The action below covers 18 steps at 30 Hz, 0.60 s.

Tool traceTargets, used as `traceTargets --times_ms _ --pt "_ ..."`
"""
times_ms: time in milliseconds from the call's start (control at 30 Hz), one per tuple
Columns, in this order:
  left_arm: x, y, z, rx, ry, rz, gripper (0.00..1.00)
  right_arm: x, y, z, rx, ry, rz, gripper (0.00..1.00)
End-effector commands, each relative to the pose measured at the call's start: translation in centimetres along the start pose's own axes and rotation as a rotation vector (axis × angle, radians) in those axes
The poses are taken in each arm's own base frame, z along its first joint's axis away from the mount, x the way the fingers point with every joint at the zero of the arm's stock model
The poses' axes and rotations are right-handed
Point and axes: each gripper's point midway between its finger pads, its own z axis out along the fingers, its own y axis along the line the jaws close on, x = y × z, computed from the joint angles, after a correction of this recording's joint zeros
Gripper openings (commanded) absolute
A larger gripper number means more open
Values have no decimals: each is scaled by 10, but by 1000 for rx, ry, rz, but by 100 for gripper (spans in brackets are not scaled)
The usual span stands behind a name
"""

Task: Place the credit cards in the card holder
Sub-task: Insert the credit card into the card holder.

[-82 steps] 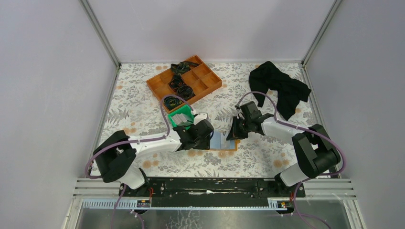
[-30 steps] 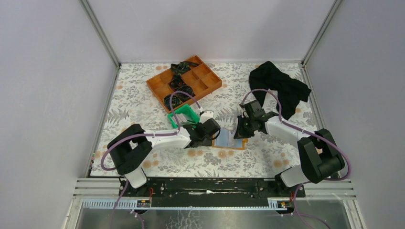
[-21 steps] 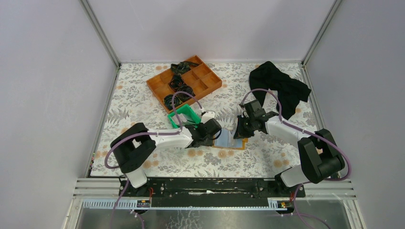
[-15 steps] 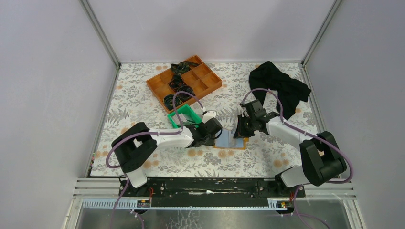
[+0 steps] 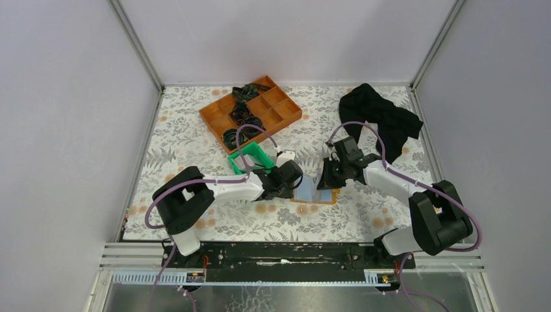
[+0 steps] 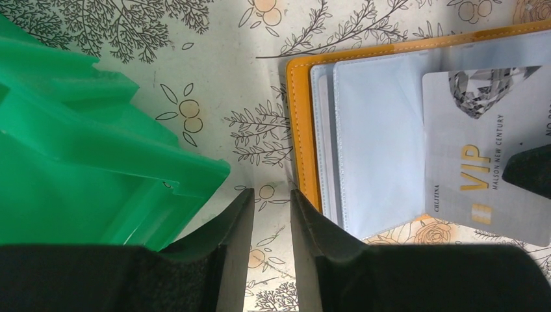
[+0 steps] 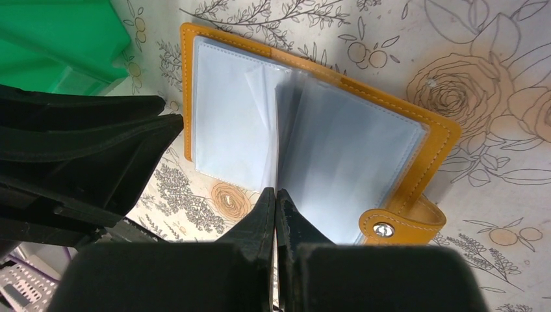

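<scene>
Moved: left hand [image 6: 271, 196] has slid right since the earliest picture, from beside the green bin [image 6: 78, 149] to the left edge of the card holder [image 6: 300, 130].
Left hand: fingers a narrow gap apart, nothing between them; the flowered worktop [image 6: 227, 65] shows through.
Right hand [image 7: 275, 195]: fingers pressed together, tips at the clear sleeves [image 7: 344, 156]; the credit card is pinched between the fingers.
Card holder: lies open on the worktop between both hands, orange cover, pale blue inside, snap tab [image 7: 390, 227] at one edge.
Credit card [image 6: 481, 175]: grey, held on edge by the right hand over the open holder, a dark shape over its edge.
Writing: gold "VIP", beside it "MAISON NEW CENTURY", a diamond picture; one smaller line unreadable.
</scene>
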Motion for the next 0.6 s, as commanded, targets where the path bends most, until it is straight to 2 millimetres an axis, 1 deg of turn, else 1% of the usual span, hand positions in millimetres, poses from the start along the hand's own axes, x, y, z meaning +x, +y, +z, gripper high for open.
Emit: traceTargets --times_ms 0,167,567 --pt "8 -2 7 17 31 3 34 1 5 3 -48 5 4 0" --pt "11 -1 6 15 37 8 34 6 4 8 -73 28 28 0" --pt "18 -1 6 21 58 17 33 4 -7 13 -67 11 66 0"
